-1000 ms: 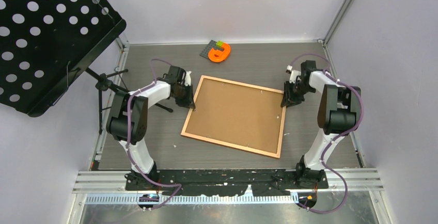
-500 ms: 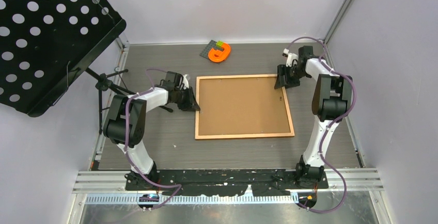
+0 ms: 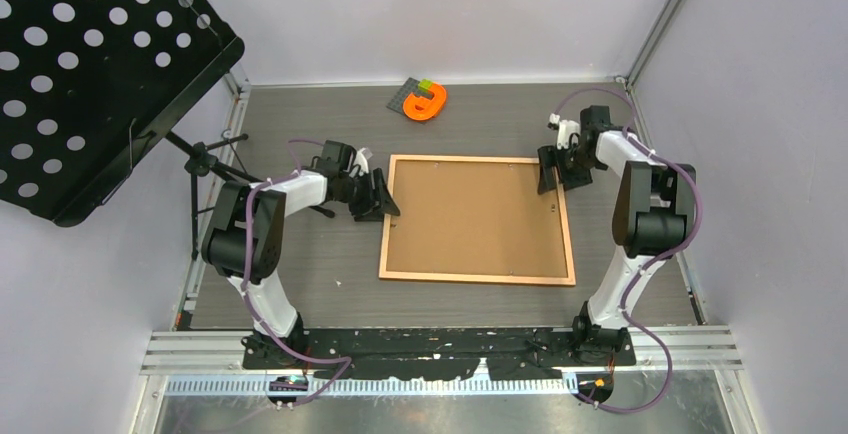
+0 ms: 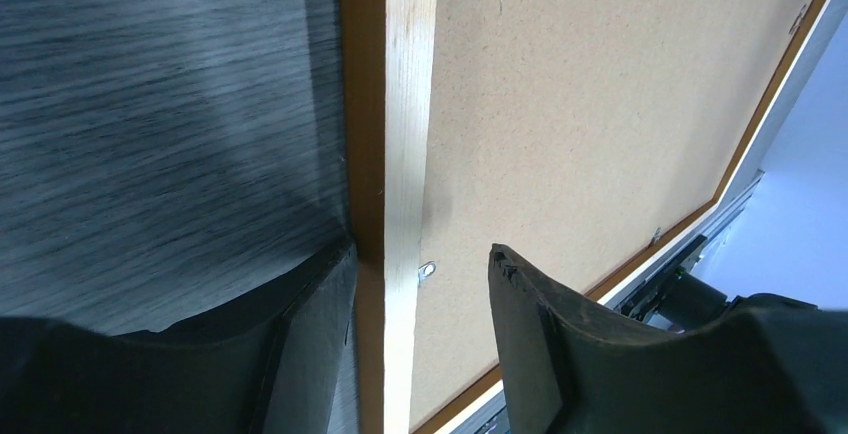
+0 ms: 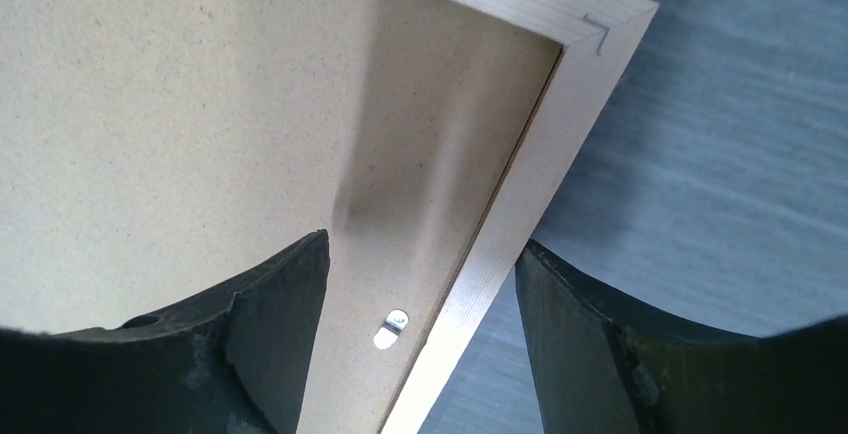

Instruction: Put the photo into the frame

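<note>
Frame [image 3: 475,277] lies back-up mid-table with backing board [image 3: 475,214] in and no photo visible; left gripper [image 4: 420,254] and right gripper [image 5: 420,244] gape astride its short side rails, both equally near.

One wooden frame [image 3: 478,276] lies on one grey table [image 3: 300,284], with one brown backing board [image 3: 470,216] inside it. There are two arms, the left arm [image 3: 250,229] and the right arm [image 3: 648,216]. They carry two grippers, the left gripper [image 3: 385,197] and the right gripper [image 3: 547,171], each with two fingers [image 5: 270,324]. One black perforated music stand [image 3: 90,64] is there. One orange piece [image 3: 425,104] sits by one dark plate [image 3: 401,95]. Of the metal turn clips [image 5: 391,328], two show in the right wrist view and one shows close up in the left wrist view.
</note>
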Robot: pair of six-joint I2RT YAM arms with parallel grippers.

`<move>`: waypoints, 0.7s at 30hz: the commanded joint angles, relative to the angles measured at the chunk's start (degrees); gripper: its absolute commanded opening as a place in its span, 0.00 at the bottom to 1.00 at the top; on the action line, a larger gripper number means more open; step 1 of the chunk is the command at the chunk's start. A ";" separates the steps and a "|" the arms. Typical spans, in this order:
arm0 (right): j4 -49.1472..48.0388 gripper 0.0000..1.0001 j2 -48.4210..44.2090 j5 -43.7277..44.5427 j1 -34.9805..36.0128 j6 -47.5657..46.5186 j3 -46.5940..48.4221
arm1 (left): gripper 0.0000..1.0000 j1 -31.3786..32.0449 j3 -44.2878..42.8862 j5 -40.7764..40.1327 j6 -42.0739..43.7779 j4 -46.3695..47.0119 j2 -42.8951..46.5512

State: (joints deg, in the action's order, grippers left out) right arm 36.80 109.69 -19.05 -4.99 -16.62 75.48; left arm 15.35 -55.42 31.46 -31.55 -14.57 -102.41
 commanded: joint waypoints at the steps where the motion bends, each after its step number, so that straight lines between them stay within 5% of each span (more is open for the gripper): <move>1: 0.31 0.75 -5.99 1.64 0.64 -0.94 -3.25 | 0.57 1.49 2.77 -3.84 0.99 -3.84 -2.11; 10: 0.52 0.87 -8.63 2.54 -2.62 -1.36 -6.53 | 0.58 1.51 2.75 -4.14 1.25 -3.98 -1.72; 21: 0.89 0.73 -11.05 1.87 -2.74 -1.75 -11.70 | 0.58 1.52 2.26 -3.60 1.31 -4.07 -2.83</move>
State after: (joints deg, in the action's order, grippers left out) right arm 37.98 100.44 -16.80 -7.88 -17.91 64.64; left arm 15.64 -55.40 31.35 -31.53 -14.48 -102.15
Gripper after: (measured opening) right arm 0.756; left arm 0.575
